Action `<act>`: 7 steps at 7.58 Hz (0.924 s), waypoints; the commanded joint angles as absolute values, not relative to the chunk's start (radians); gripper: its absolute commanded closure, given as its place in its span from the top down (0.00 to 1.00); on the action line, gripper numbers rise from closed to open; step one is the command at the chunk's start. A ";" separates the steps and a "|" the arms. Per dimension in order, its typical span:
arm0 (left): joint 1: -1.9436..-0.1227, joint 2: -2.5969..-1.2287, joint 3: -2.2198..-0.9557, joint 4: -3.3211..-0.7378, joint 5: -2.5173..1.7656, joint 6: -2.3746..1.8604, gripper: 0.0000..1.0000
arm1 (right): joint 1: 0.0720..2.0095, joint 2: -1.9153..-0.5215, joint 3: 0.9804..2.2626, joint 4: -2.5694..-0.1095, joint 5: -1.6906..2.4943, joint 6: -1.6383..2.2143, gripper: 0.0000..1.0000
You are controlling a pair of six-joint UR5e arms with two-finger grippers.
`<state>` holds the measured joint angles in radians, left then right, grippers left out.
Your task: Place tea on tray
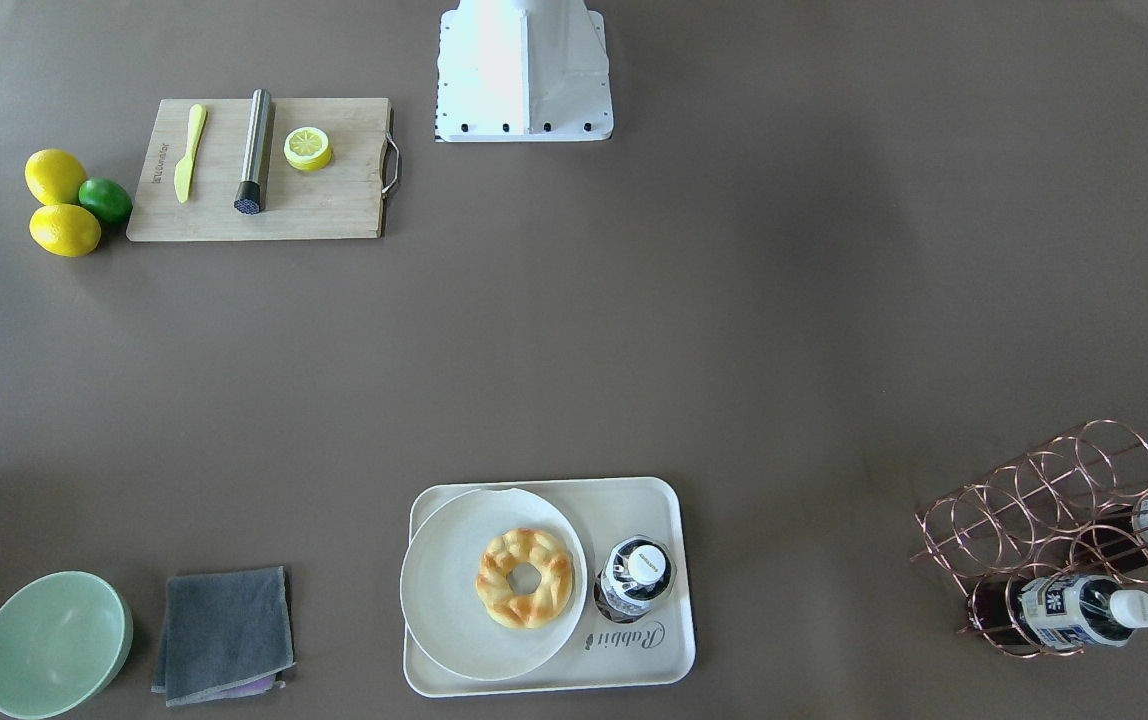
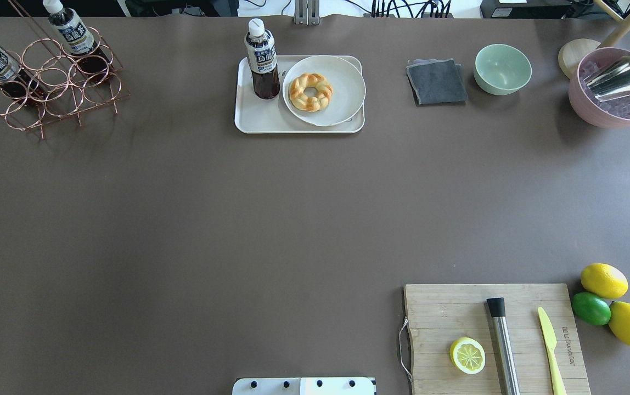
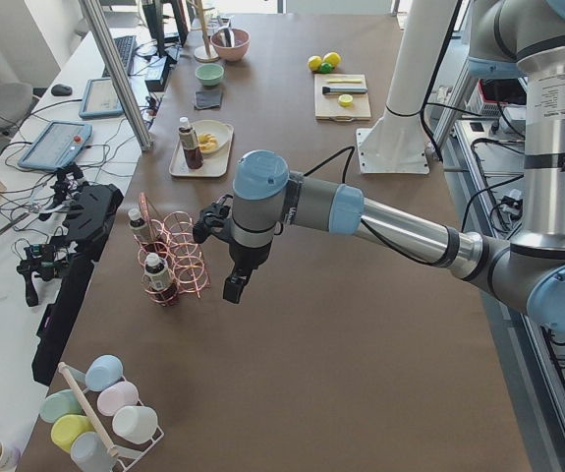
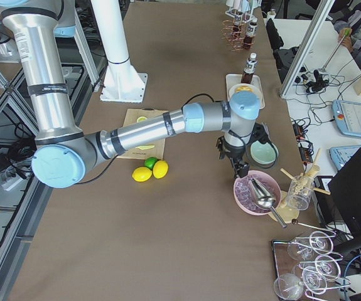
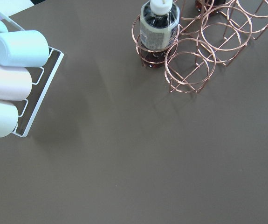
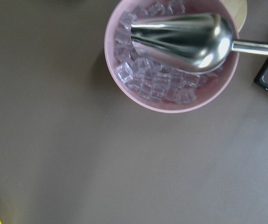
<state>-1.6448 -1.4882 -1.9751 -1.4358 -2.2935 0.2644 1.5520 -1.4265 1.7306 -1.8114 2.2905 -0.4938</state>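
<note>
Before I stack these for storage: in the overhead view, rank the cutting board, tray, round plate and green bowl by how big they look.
1. cutting board, though it is nearest the camera and cropped by the bottom edge
2. tray
3. round plate
4. green bowl, smallest

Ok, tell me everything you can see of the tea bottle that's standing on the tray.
The tea bottle is small and made of clear plastic. It holds dark brown liquid and has a white screw cap and a white-and-navy label with Asian characters. It stands upright on the bare end of the tray, close beside the round plate. Whether bottle and plate touch cannot be told. Nothing grips it.
</note>
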 commanded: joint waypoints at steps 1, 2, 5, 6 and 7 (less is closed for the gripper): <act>-1.661 -1.405 -2.026 -1.437 -2.289 0.267 0.98 | 1.692 -1.589 1.753 -1.780 2.270 -0.621 1.00; -1.664 -1.401 -2.026 -1.437 -2.286 0.267 0.98 | 1.701 -1.621 1.787 -1.773 2.266 -0.621 1.00; -1.667 -1.359 -2.063 -1.440 -2.289 0.265 0.97 | 1.701 -1.663 1.847 -1.775 2.260 -0.606 1.00; -1.670 -1.358 -2.069 -1.442 -2.286 0.265 0.97 | 1.701 -1.658 1.847 -1.773 2.260 -0.595 1.00; -1.671 -1.358 -2.066 -1.442 -2.284 0.267 0.98 | 1.700 -1.657 1.847 -1.775 2.260 -0.591 1.00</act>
<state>-1.6685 -1.3638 -2.0641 -1.4408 -2.2874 0.2655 1.7007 -1.6569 1.8402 -1.7739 2.2601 -0.6022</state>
